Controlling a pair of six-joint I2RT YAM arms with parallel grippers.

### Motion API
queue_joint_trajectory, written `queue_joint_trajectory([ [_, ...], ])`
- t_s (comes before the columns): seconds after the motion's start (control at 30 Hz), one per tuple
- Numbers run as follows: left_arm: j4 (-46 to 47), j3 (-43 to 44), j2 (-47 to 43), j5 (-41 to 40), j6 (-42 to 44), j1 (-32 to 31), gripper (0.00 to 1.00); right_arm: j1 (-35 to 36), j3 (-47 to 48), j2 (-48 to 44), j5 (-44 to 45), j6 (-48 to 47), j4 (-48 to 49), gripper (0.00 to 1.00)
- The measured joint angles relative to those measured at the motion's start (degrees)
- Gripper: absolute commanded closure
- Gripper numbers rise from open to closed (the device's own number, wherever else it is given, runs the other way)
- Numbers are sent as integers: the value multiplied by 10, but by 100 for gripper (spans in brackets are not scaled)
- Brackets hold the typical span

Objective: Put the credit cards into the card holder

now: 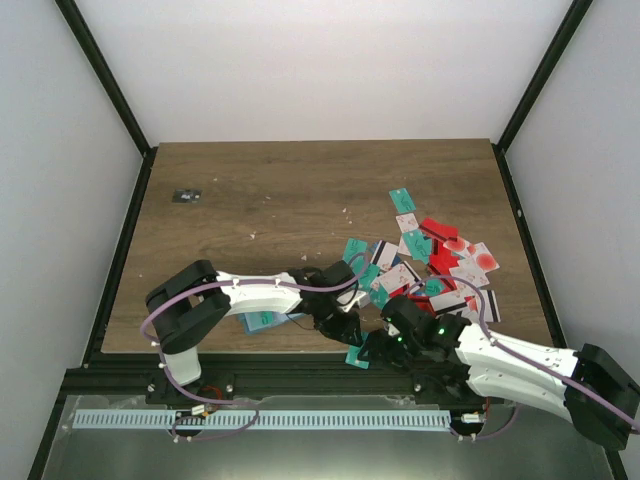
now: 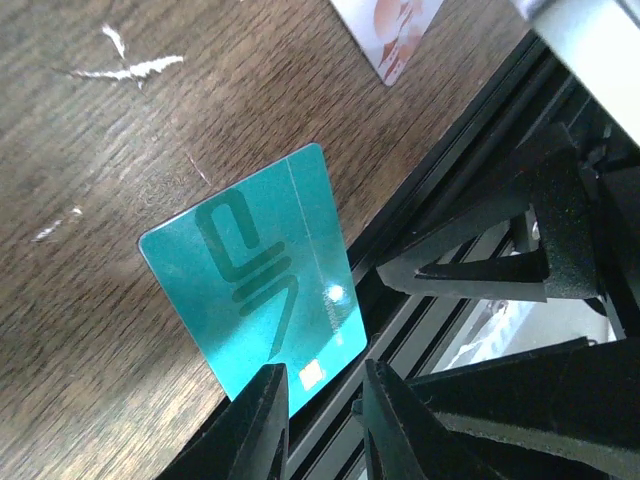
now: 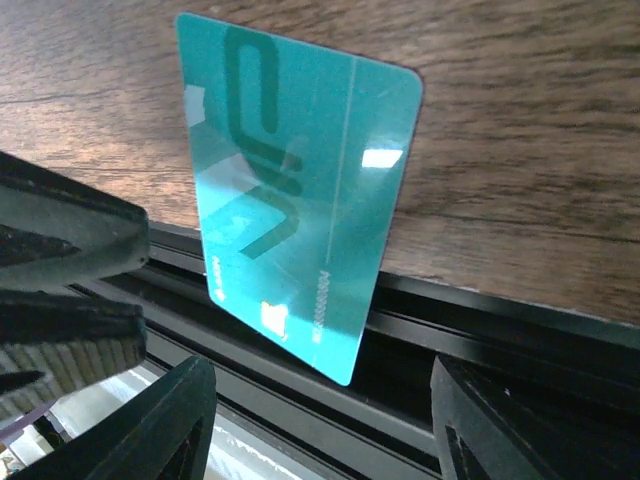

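One teal credit card lies flat at the table's front edge, its chip corner overhanging the black rail. In the left wrist view this card sits just beyond my left gripper, whose jaws stand narrowly apart with the card's chip end and rail showing between them. My right gripper is open wide below the same card, touching nothing. Both grippers meet at that spot, the left and the right. The blue-grey card holder lies partly hidden under the left arm. Several more credit cards are heaped at the right.
A small black object with white marks lies at the far left of the table. A white and red card lies near the front edge. The right gripper's black fingers crowd the left wrist view. Black frame posts border the table.
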Motion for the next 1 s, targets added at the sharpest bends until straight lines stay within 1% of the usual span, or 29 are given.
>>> queue_joint_trajectory([
  [0.37,4,-5,24,-25,0,-10,82,-4,-51,0,1,22,88,47],
  [0.53,17,-15,26,-28,-2,-11,83,-6,-70,-2,0,29,129,53],
  [0.6,24,-18,26,-28,-3,-11,84,-7,-78,-2,-3,34,147,58],
  [0.73,36,-23,26,-26,-5,-11,84,-7,-93,-2,-6,40,175,75],
  [0.9,44,-27,25,-24,-7,-11,84,-7,-103,-10,-9,48,180,98],
  [1.0,45,-31,19,-27,-9,-11,84,-8,-103,-30,-16,52,186,99],
])
